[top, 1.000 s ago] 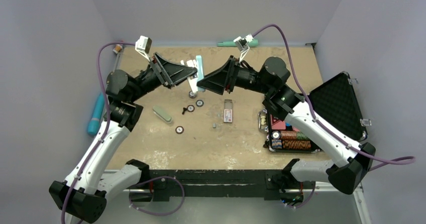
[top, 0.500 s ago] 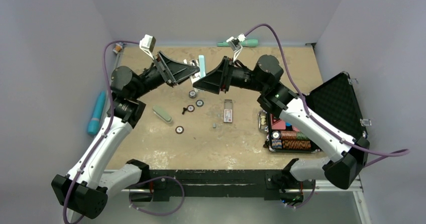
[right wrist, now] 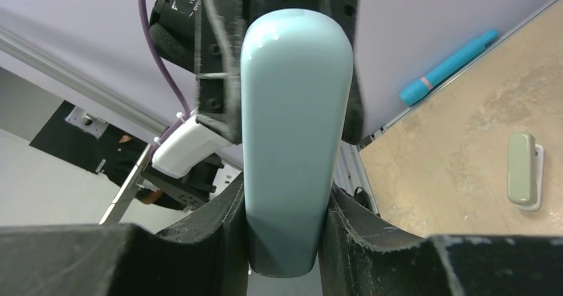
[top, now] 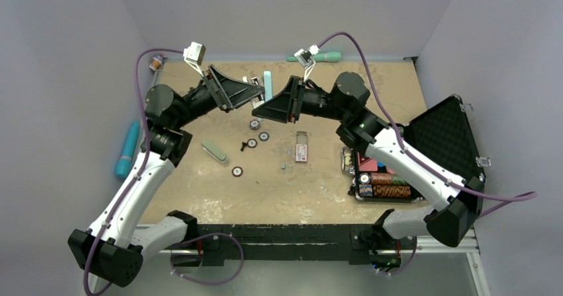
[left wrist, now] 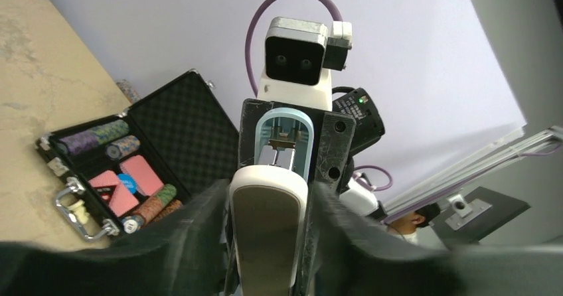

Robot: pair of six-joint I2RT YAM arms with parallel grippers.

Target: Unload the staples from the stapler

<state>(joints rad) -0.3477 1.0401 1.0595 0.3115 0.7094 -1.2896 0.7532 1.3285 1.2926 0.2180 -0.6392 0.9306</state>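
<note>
The stapler [right wrist: 295,143] has a smooth, shiny pale blue plastic top. Its white base [left wrist: 267,236] looks like plastic too, but duller, and bare metal shows inside. The black fingers [right wrist: 199,243] around it are dull and a bit grainy. The table [top: 319,183] is rough, patchy and tan. The case [top: 445,137] on the right has bumpy black foam and a shiny metal handle [left wrist: 65,203].

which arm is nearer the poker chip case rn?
Right. The right arm runs right by the poker chip case; the left arm is far off on the opposite side. Only the right one grips the stapler.
</note>
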